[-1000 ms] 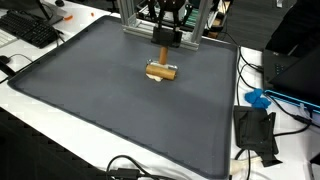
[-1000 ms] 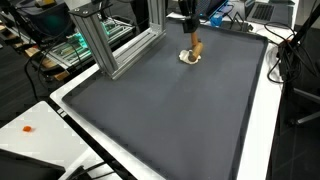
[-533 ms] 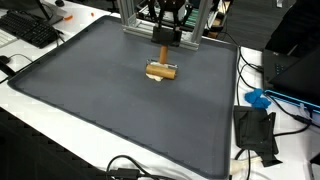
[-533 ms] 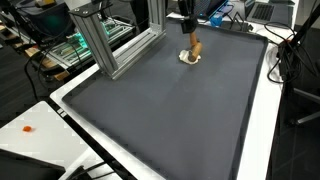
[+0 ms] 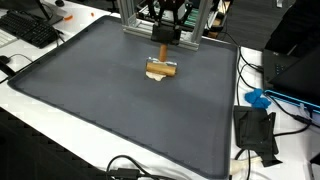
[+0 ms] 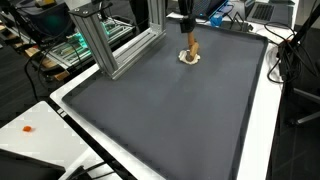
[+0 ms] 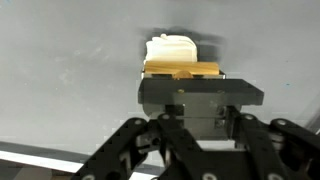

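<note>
My gripper (image 5: 165,33) hangs over the far side of a dark grey mat (image 5: 90,100), near its back edge. It is shut on the upright handle of a wooden tool (image 5: 161,68). The tool's round wooden head, with a separate pale piece under it, sits at or just above the mat. In the other exterior view the gripper (image 6: 187,22) holds the same tool (image 6: 189,54) near the mat's far edge (image 6: 170,110). In the wrist view the closed jaws (image 7: 200,90) cover most of the tool. Only a strip of wood (image 7: 182,70) and the cream piece (image 7: 172,49) show beyond them.
An aluminium frame (image 6: 110,40) stands at the mat's back edge, also seen behind the gripper (image 5: 130,15). A keyboard (image 5: 30,30) lies off one corner. A blue object (image 5: 258,98), a black box (image 5: 255,130) and cables (image 5: 130,170) lie on the white table around the mat.
The wooden tool's head has shifted very slightly upward and back with the gripper. Nothing else has moved.
</note>
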{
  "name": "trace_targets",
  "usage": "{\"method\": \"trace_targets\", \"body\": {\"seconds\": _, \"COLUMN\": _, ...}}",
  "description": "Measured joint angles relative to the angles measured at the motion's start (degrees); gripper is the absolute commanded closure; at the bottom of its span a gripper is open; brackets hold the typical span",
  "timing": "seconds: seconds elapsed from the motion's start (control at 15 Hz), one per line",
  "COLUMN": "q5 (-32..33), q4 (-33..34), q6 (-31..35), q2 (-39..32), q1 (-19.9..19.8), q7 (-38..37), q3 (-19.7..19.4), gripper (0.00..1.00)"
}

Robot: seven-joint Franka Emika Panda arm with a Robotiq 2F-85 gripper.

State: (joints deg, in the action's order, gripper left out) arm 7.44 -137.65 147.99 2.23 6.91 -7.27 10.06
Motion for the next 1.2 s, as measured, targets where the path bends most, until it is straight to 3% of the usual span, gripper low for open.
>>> {"method": "trace_targets", "body": {"seconds": 0.53, "q5": 0.0, "q4": 1.47, "q6": -8.04, "q2": 0.88, "q1": 0.0, "q7": 1.96, "q3": -0.01, "gripper": 0.78}}
{"method": "trace_targets", "body": {"seconds": 1.2, "q5": 0.0, "q4": 1.95, "q6": -11.23, "q2": 1.19, "q1": 0.0, "q7": 3.69, "q3": -0.12, "gripper": 0.78}}
